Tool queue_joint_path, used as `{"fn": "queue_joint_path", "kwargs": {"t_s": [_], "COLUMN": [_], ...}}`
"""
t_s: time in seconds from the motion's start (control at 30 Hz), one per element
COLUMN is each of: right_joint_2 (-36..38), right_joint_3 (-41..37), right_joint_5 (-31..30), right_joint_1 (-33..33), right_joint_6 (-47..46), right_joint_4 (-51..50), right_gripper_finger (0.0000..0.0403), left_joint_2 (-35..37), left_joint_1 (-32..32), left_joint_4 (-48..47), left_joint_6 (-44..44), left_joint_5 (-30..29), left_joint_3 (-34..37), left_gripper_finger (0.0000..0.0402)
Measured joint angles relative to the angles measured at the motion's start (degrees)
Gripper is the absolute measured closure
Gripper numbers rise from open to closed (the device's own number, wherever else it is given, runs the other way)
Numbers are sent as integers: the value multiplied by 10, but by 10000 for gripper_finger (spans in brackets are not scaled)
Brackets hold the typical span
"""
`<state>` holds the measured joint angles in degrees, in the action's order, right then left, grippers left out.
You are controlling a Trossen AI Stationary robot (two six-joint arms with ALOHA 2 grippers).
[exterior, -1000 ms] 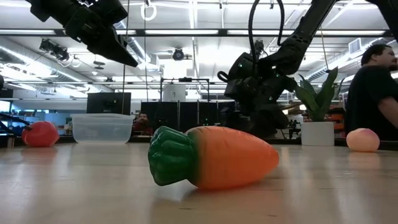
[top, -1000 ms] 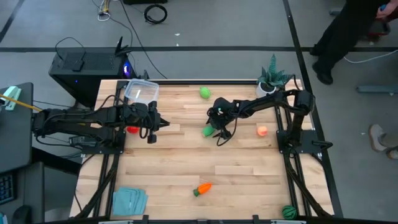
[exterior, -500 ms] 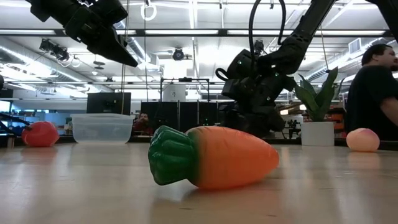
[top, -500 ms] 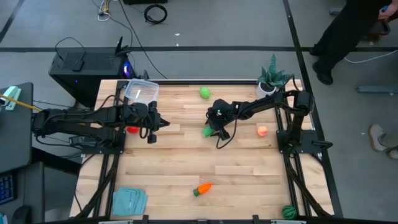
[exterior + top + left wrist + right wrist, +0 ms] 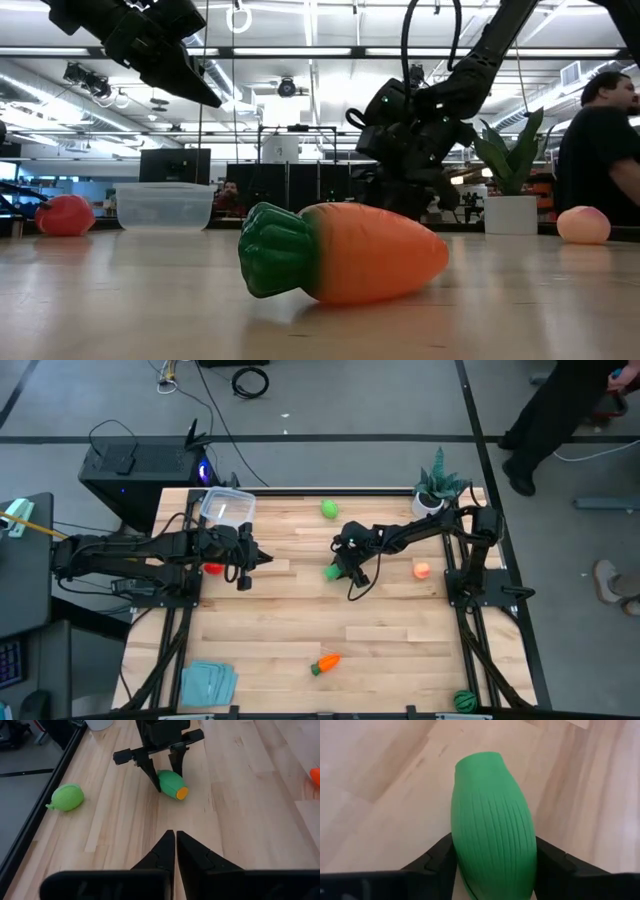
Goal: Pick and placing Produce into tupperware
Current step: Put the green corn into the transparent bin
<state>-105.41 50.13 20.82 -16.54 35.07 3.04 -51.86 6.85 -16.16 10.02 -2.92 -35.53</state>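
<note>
The green oblong (image 5: 332, 571) with an orange end (image 5: 182, 793) lies on its side on the table's middle. My right gripper (image 5: 341, 568) is down on it, one finger on each side (image 5: 492, 855). My left gripper (image 5: 258, 560) is shut and empty, raised above the table's left part. The clear tupperware (image 5: 228, 508) stands at the far left. The light green ball (image 5: 329, 509) lies at the far edge and the red piece (image 5: 212, 568) beside the left arm. The carrot (image 5: 324, 663) and the dark green striped ball (image 5: 462, 700) lie near the front edge. My right gripper pinches the green oblong between its two fingers, one finger (image 5: 440, 857) against each ribbed long side (image 5: 462, 850). The fingers come down from above, slanting from the table's right side. The oblong lies on the table on its side.
A potted plant (image 5: 437, 485) stands at the far right corner, with a peach-coloured ball (image 5: 422, 570) in front of it. A pale-blue square piece (image 5: 208, 682) lies at the front left corner. A person (image 5: 600, 150) stands beyond the table's right side.
My right gripper has shifted a little toward the table's left edge, closing in over the green oblong. The oblong has stayed where it was on the table.
</note>
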Motion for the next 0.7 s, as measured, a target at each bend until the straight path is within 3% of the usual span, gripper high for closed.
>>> {"fn": "queue_joint_path", "kwargs": {"t_s": [0.37, 0.7], "right_joint_2": [0, 30], "right_joint_3": [0, 0], "right_joint_5": [-65, -98], "right_joint_1": [37, 40], "right_joint_6": [-101, -146], "right_joint_4": [29, 64], "right_gripper_finger": [206, 207], "left_joint_2": [0, 0], "left_joint_1": [0, 0], "left_joint_4": [0, 0], "left_joint_6": [0, 0], "left_joint_5": [0, 0], "left_joint_3": [0, 0], "left_gripper_finger": [366, 378]}}
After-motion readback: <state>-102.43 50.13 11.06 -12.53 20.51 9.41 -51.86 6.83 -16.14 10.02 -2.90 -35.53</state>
